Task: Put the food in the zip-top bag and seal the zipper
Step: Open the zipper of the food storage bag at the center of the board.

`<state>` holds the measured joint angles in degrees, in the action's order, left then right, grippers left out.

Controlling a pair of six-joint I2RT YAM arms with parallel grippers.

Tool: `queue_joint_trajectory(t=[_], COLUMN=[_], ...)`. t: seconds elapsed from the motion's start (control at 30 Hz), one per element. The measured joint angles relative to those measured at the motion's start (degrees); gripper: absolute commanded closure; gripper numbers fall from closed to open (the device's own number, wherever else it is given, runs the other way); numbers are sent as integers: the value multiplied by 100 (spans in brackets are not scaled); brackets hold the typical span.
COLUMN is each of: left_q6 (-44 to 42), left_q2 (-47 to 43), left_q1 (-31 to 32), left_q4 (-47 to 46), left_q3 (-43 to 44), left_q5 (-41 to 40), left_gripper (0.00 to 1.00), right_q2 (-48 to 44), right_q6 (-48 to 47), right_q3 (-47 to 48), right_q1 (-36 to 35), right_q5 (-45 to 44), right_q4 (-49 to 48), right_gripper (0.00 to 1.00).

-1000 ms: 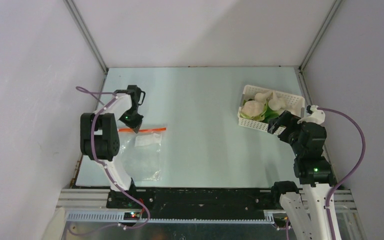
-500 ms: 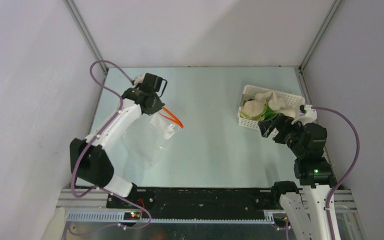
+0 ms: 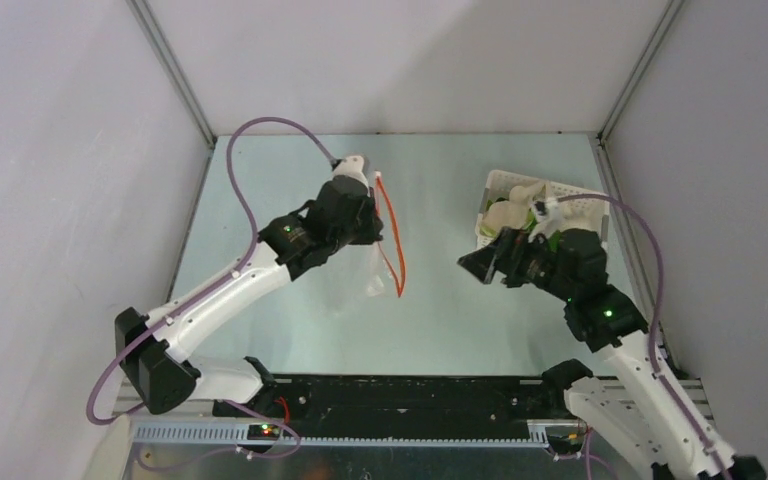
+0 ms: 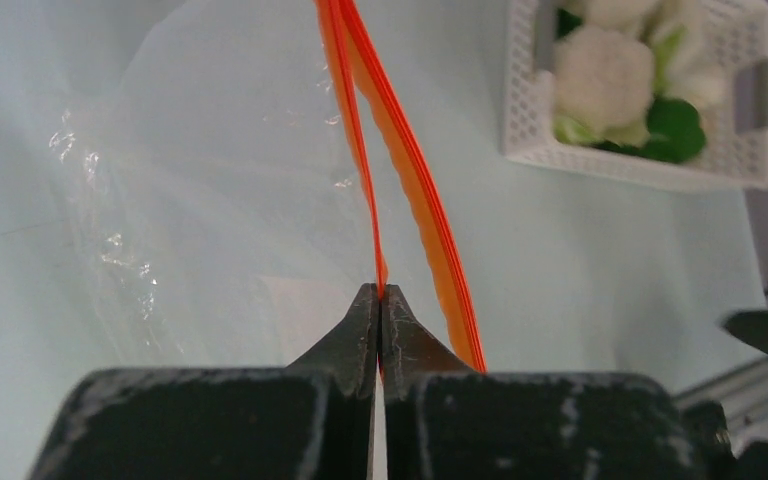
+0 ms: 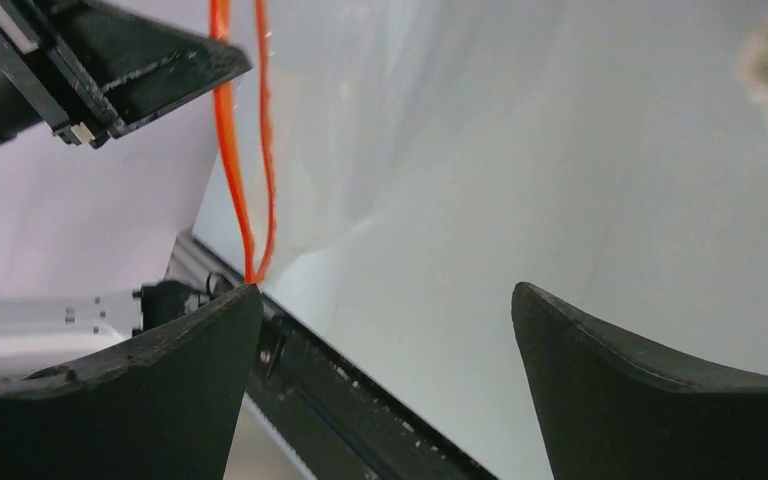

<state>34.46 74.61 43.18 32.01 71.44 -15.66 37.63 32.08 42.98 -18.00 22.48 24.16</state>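
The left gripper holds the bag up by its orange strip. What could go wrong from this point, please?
1. The left gripper seems to pinch only one lip of the zipper at its tips; the zip-top bag may slip out.
2. The mouth gapes only narrowly, so the open, empty right gripper might snag the film instead of the free lip.

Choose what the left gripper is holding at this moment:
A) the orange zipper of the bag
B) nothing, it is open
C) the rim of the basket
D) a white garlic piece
A: in the left wrist view the left gripper is shut on one strip of the orange zipper, and the clear bag hangs from that strip.
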Motion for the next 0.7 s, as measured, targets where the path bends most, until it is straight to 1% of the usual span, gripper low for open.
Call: queue_joint_trajectory(t=[0.07, 0.13, 0.2, 0.3, 0.4, 0.53, 0.67, 0.7], left_q6=[-4, -2, -2, -4, -2, -2, -2, -2], left_q2=[9, 33, 90, 229, 361, 400, 400, 400], left_q1=[278, 474, 612, 831, 962, 1108, 1220, 1237], left_q4=[-83, -133, -144, -131, -76, -37, -20, -22], left_q3=[-4, -4, -2, 4, 4, 7, 28, 28], left_q5=[63, 101, 98, 72, 28, -13, -17, -17], left_gripper=[100, 100, 100, 100, 100, 100, 100, 100], right_q2=[216, 474, 745, 1394, 1882, 2221, 2409, 2465], right_q6=[105, 168, 203, 201, 179, 131, 111, 111], right_q3=[0, 2, 57, 273, 490, 706, 767, 774], right_q1=[-743, -1257, -1644, -2173, -2470, -2649, -2710, -2719], right_q5=[-382, -734, -1069, -1698, -2218, -2691, -2970, -3008], right_q4=[-192, -352, -435, -546, -562, -667, -800, -824], right_gripper=[0, 0, 1, 4, 6, 8, 14, 17])
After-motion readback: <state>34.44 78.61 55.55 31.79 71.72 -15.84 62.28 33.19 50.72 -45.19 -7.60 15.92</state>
